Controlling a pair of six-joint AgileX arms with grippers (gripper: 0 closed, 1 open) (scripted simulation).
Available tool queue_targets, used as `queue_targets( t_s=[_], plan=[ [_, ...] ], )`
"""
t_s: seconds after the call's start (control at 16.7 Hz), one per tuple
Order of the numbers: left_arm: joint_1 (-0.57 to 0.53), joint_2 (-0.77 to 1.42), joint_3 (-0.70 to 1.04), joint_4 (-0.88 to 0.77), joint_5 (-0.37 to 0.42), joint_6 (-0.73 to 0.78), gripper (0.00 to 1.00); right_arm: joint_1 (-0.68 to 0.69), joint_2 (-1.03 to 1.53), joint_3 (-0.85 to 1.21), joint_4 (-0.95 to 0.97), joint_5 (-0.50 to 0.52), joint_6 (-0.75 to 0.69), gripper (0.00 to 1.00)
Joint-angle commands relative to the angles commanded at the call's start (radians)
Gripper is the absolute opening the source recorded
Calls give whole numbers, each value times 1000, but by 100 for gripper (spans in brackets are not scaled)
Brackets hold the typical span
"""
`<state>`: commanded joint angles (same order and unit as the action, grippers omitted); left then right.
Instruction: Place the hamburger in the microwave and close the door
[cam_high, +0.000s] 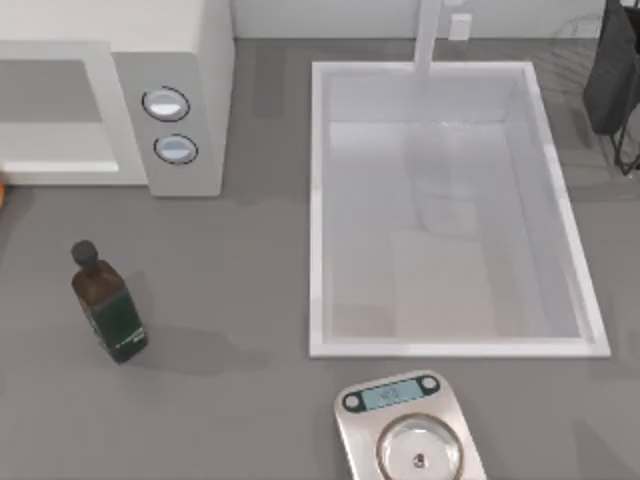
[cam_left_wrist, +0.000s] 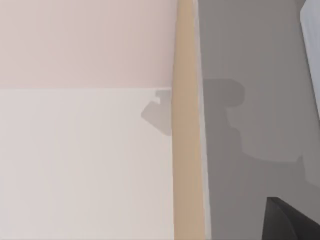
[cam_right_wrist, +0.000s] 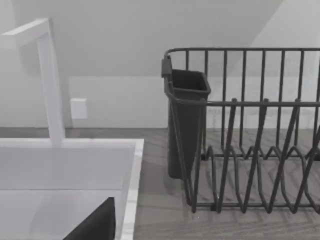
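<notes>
Top view: the microwave (cam_high: 120, 95) stood at the far left of your grey counter (cam_high: 240, 300), its panel with two round dials (cam_high: 166, 104) facing the near side. Its door (cam_high: 55, 110) appeared as a white frame around a grey window; you could not tell from above whether it was latched. An orange sliver (cam_high: 3, 190) sat at the left edge, too small to identify.

The white sink (cam_high: 450, 340) lay to the right of the microwave, its basin bare, with a white faucet (cam_high: 430, 35) at its far rim. A dark bottle (cam_high: 108, 305) stood near left, capped. A kitchen scale (cam_high: 408, 435) sat at the near edge, its round pan bearing nothing.

Right wrist view: a wire dish rack (cam_right_wrist: 250, 135) carried a dark utensil cup (cam_right_wrist: 186, 120), contents unseen.

Neither gripper's opening could be judged.
</notes>
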<state>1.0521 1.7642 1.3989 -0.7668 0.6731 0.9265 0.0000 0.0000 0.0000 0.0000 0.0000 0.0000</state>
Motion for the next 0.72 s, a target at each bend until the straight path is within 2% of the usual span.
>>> queue_targets(
  t_s=[0.3,0.72],
  plan=[
    [-6,8,-32,36,5,-5,0,0,0,0,0,0,0,100],
    [-1,100,-224,326,4,3,0,0,0,0,0,0,0,100]
  ],
)
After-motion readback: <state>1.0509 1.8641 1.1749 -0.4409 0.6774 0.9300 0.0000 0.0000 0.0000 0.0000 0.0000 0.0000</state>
